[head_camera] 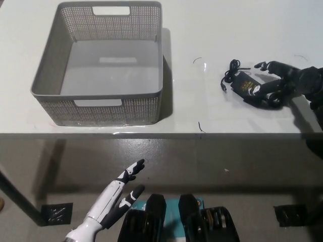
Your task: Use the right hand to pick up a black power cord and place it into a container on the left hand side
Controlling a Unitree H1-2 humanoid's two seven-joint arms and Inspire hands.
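A black power cord with its adapter brick (245, 84) lies on the white table (212, 30), right of the grey basket (101, 65). My black right hand (282, 80) comes in from the right edge and rests low over the cord's right part, its fingers spread above and around the brick and the coiled cable. Those fingers have not closed on it. The cord's thin end curls to the left of the brick. My white left hand (113, 199) hangs below the table edge at the lower left, with its fingers apart and nothing in it.
The grey perforated basket is empty, with handle cutouts in its near and far walls. The table's front edge (161, 133) runs across the middle of the picture, with grey floor below it. Small dark marks (198, 60) dot the tabletop between basket and cord.
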